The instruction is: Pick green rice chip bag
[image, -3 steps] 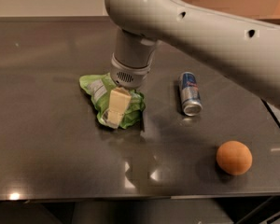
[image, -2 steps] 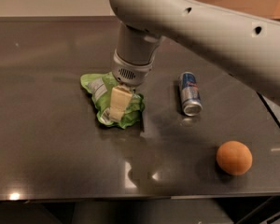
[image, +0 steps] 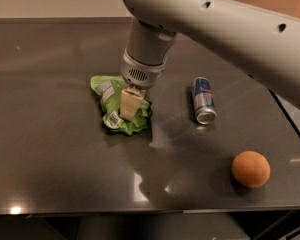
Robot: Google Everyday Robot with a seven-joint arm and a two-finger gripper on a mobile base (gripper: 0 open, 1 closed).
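Note:
The green rice chip bag (image: 112,91), crumpled light-green foil with white label patches, lies on the dark table left of centre. My gripper (image: 129,108) comes straight down from the big white arm (image: 210,29) and sits on the middle of the bag, touching it. The gripper's cream tip covers the bag's centre. The bag rests on the table surface.
A blue-silver drink can (image: 203,100) lies on its side to the right of the bag. An orange ball-shaped fruit (image: 250,168) sits near the front right. The table's front edge (image: 140,210) runs along the bottom; its right edge is at the far right.
The arm has stayed nearly still above the bag. The gripper tip stays on the bag, and the bag has hardly moved.

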